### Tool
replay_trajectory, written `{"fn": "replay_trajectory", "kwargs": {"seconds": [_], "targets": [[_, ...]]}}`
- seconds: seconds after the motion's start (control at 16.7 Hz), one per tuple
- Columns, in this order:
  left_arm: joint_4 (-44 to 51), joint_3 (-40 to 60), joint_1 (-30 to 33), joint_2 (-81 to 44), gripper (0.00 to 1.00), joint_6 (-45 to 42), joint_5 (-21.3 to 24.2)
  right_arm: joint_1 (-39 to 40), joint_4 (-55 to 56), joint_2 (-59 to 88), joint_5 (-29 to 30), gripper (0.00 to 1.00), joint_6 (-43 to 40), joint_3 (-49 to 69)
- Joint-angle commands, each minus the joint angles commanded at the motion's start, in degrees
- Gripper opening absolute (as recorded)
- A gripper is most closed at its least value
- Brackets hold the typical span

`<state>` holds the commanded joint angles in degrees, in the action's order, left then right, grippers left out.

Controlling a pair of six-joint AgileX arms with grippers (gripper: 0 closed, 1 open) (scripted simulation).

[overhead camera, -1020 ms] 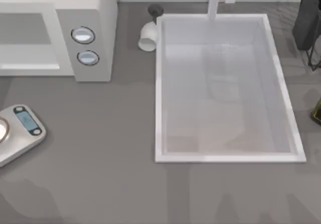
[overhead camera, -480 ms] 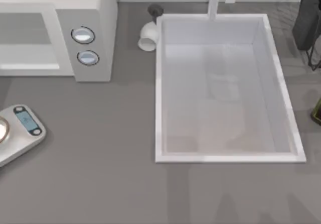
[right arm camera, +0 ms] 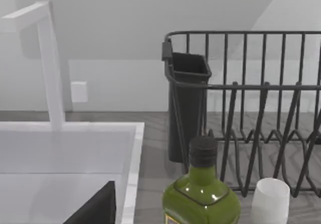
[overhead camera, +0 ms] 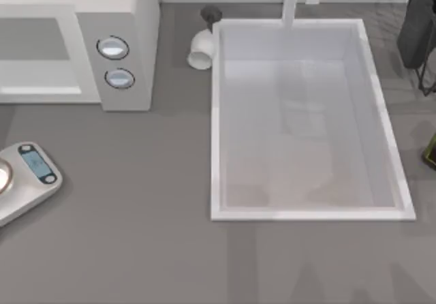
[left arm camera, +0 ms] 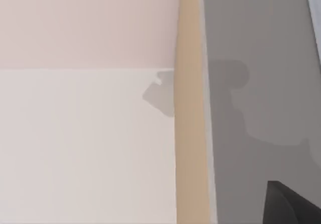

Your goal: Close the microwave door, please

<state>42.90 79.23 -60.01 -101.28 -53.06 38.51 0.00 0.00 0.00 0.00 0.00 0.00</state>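
- Clearly, the microwave [overhead camera: 75, 41] stood at the far left of the table in the top view, its control panel [overhead camera: 116, 62] with two round knobs facing the open counter [overhead camera: 136, 202].
- The microwave door [overhead camera: 37, 55] stood open, swung out of the top view, leaving the white-framed cavity showing along the appliance's front.
- The handle was not clear enough to place.
- Neither arm reached over the table in the top view, and I could not tell whether either tool's fingers were apart or together.
- The left wrist camera faced a pale wall and a tan edge strip [left arm camera: 189, 103] beside grey counter.
- The right wrist camera faced the sink [right arm camera: 65, 158], an olive-green bottle [right arm camera: 200, 194], a white cup [right arm camera: 271, 199] and a dark dish rack [right arm camera: 241, 108].
- Done well, the left arm, being nearer, should probably press flat on the door's free edge and follow its swing.
- A push near the hinge would likely waste effort, and the kitchen scale [overhead camera: 27, 178] needed avoiding.
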Motion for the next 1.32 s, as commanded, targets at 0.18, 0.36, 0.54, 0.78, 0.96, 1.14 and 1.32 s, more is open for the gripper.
{"fn": "replay_trajectory", "kwargs": {"seconds": [0.18,0.36,0.54,0.78,0.96,1.14,1.32], "targets": [[-5.8,-4.0,-0.1,-1.9,0.0,-0.1,0.1,0.0,0.0,0.0,0.0,1.0,0.0,0.0],[-14.7,-9.5,-0.3,-4.4,0.0,-0.2,0.1,0.0,0.0,0.0,0.0,1.0,0.0,0.0],[-20.2,-13.7,-0.4,-6.4,0.0,-0.3,0.2,0.0,0.0,0.0,0.0,1.0,0.0,0.0],[-20.8,-14.3,-0.4,-6.6,0.0,-0.3,0.2,0.0,0.0,0.0,0.0,1.0,0.0,0.0],[-21.2,-15.2,0.4,-5.5,0.0,0.3,0.0,0.0,0.0,0.0,0.0,1.0,0.0,0.0],[-24.1,-20.9,3.1,-0.5,0.0,3.3,-1.4,0.0,0.0,0.0,0.0,1.0,0.0,0.0],[-28.0,-30.2,6.6,5.9,0.0,7.2,-3.2,0.0,0.0,0.0,0.0,1.0,0.0,0.0]]}}
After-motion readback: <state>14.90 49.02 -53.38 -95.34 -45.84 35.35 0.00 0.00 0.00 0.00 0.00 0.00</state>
